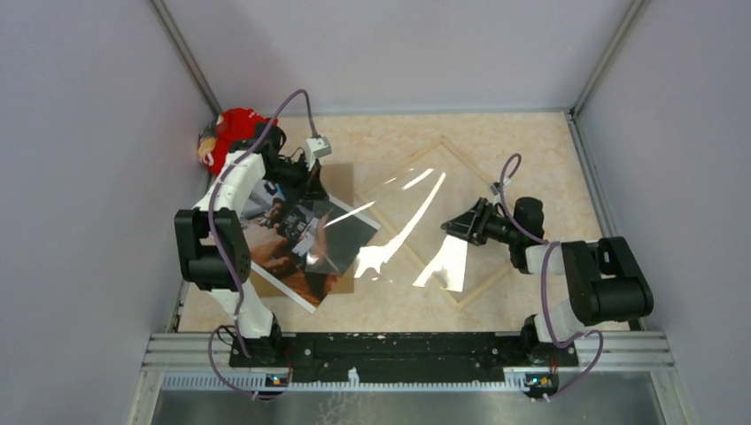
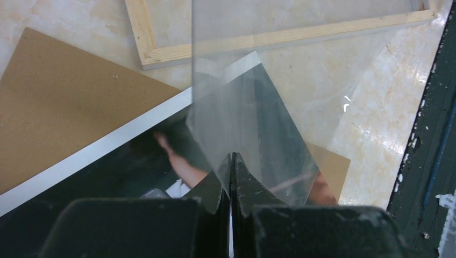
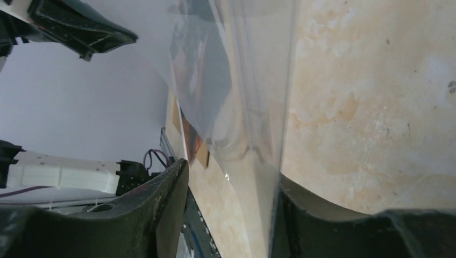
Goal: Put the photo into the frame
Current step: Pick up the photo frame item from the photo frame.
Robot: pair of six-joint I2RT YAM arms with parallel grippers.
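Photo (image 1: 292, 257) lay left of centre on the board (image 2: 70, 97), not yet in the frame (image 2: 141, 32) at centre right. Left gripper (image 2: 231, 161) pinched the clear pane (image 1: 398, 226) over both. Right gripper (image 3: 226, 172) gaped wide around the pane's edge.

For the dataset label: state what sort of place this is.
Probably a robotics test cell: plain grey walls on aluminium posts box in a marble-patterned table, with the left arm and right arm bolted to a rail at its near edge.
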